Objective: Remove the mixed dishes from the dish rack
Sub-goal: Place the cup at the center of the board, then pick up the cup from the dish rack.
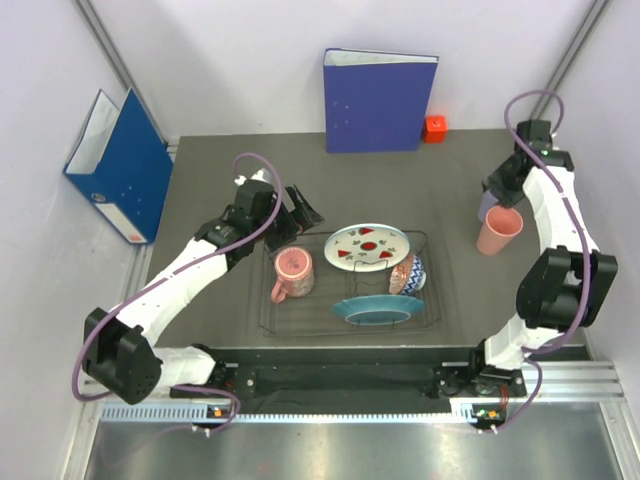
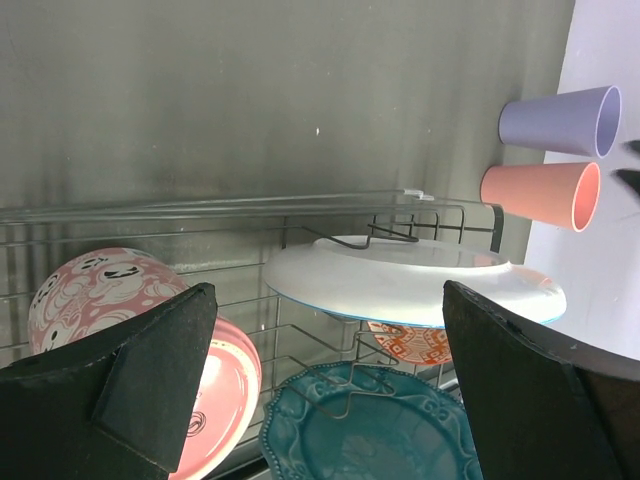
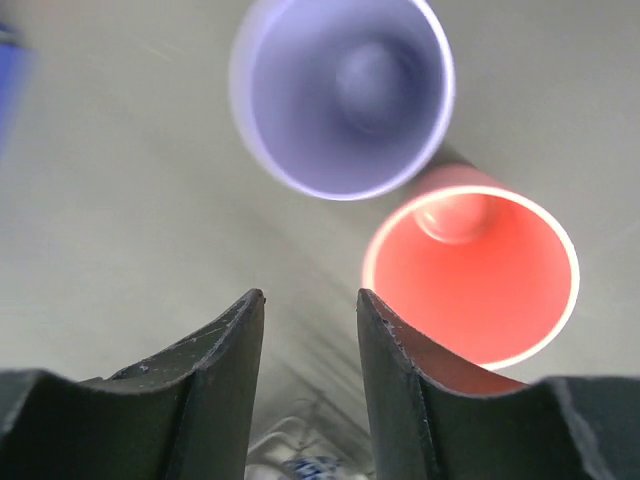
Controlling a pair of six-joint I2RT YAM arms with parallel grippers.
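Risk: right gripper [image 3: 310, 300] hangs part open and empty, one finger just beside the pink cup [image 3: 470, 275] — a sideways pull-out could clip its rim and tip it into the lavender cup [image 3: 340, 90]. Both cups stand on the tabletop [image 3: 100, 200]. Left gripper [image 2: 328, 295] is wide open, empty, over the rack [image 2: 150, 212] — mug [image 2: 90, 290] just below.

Top view: you get only a sliver of lavender cup [image 1: 486, 206] behind right arm [image 1: 548, 200].
Left wrist: patterned bowl [image 2: 412, 343] mostly hidden under white plate [image 2: 410, 280]; teal plate [image 2: 370, 435] cut by bottom edge.
Right wrist: blue blur [image 3: 8, 80] at left edge, unidentifiable.
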